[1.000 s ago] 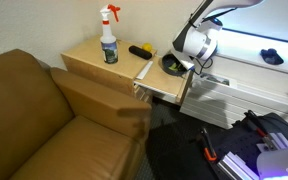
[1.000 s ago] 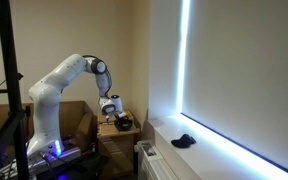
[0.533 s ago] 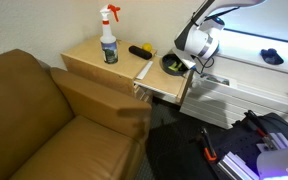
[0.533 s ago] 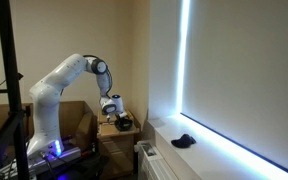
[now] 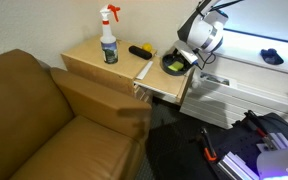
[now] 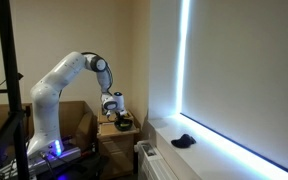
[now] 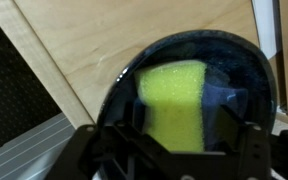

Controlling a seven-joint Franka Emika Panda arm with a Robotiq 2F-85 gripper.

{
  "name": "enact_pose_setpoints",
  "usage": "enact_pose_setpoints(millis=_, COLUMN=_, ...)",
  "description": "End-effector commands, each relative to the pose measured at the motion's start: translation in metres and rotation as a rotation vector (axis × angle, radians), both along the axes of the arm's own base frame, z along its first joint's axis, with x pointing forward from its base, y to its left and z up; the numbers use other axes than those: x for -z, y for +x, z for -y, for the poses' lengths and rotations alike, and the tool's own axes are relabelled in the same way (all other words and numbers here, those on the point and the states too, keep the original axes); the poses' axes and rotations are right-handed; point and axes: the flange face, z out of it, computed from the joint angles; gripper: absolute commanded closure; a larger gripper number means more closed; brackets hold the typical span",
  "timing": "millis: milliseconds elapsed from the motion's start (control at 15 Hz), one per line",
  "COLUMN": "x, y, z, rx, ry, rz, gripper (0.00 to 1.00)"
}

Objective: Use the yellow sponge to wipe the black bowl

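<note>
In the wrist view the blurred dark gripper (image 7: 181,138) hides the near edges of the flat yellow sponge (image 7: 174,95) and round glossy black bowl (image 7: 246,70).

Count, all views:
- flat bright yellow-green rectangular sponge (image 7: 174,100): 1
- round glossy black bowl (image 7: 239,75): 1
- clear plastic spray bottle with red trigger (image 5: 109,42): 1
- elongated black-and-yellow tool (image 5: 141,50): 1
- small dark blue object (image 5: 272,57): 1
- brown leather sofa (image 5: 44,120): 1
</note>
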Motion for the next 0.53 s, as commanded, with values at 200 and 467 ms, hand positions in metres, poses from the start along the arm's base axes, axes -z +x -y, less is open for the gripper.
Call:
enact_pose_setpoints(millis=200, x=-0.07, y=-0.048, z=0.015, rx=-0.102, ry=0.067, rz=-0.149, gripper=0.0)
enact_pose_setpoints(millis=467, x=-0.089, y=-0.038, z=0.016, rx=-0.098, ry=0.098, rz=-0.071, gripper=0.0)
